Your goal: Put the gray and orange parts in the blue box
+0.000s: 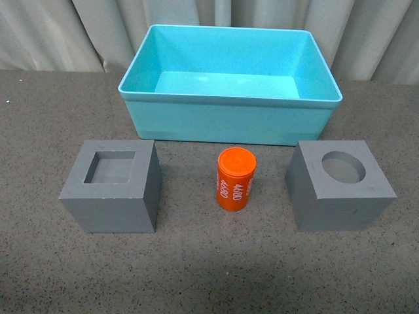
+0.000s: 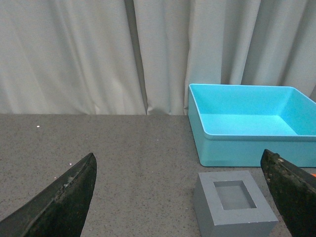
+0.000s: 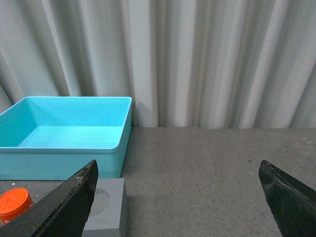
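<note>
The turquoise-blue box (image 1: 229, 124) stands empty at the back of the table. In front of it stand a gray cube with a square recess (image 1: 114, 186) at the left, an orange cylinder with white numerals (image 1: 235, 179) in the middle and a gray cube with a round recess (image 1: 340, 185) at the right. Neither arm shows in the front view. My left gripper (image 2: 180, 197) is open and empty, with the square-recess cube (image 2: 234, 207) ahead, off toward its right finger, and the box (image 2: 247, 143) beyond. My right gripper (image 3: 177, 197) is open and empty; the round-recess cube (image 3: 106, 212), cylinder (image 3: 14, 205) and box (image 3: 64, 158) lie to one side.
The table is a dark gray speckled surface (image 1: 209, 275). Pale gray curtains (image 1: 65, 33) hang behind the box.
</note>
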Tool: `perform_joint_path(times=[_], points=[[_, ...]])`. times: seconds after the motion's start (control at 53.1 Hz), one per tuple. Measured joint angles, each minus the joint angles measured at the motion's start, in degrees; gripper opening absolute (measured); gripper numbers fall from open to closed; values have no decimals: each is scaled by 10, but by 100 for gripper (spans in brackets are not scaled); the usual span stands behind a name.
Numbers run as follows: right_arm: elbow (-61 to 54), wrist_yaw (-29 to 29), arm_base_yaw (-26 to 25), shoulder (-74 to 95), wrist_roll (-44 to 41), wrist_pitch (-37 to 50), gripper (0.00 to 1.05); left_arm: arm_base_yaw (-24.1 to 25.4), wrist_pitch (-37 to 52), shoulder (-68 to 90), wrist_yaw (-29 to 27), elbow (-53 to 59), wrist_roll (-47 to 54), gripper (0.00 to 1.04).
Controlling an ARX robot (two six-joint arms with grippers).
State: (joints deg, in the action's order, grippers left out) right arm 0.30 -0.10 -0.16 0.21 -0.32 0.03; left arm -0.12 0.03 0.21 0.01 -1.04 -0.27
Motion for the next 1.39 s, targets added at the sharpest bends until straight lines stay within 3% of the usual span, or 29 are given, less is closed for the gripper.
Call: perform_joint_path(times=[0.696,0.734,0.79,0.847,1.091,1.223,1.392], points=[[0,0,0,0,0,0,95,0,0,0,0,0,0,98],[0,45,15,10,-19,4,95,0,0,0,0,0,0,98],[8,163,68,75,-58,43,95,0,0,0,-1,0,0,98],[16,216,108,168,-88,107,95,0,0,0,-1,0,0,98],[131,162,130,603,-57,282,95,0,0,0,-1,0,0,98],[210,117,132,766,-31,252,95,0,0,0,0,0,0,98],[270,92,133,859,-11,226,95,0,0,0,0,0,0,98]])
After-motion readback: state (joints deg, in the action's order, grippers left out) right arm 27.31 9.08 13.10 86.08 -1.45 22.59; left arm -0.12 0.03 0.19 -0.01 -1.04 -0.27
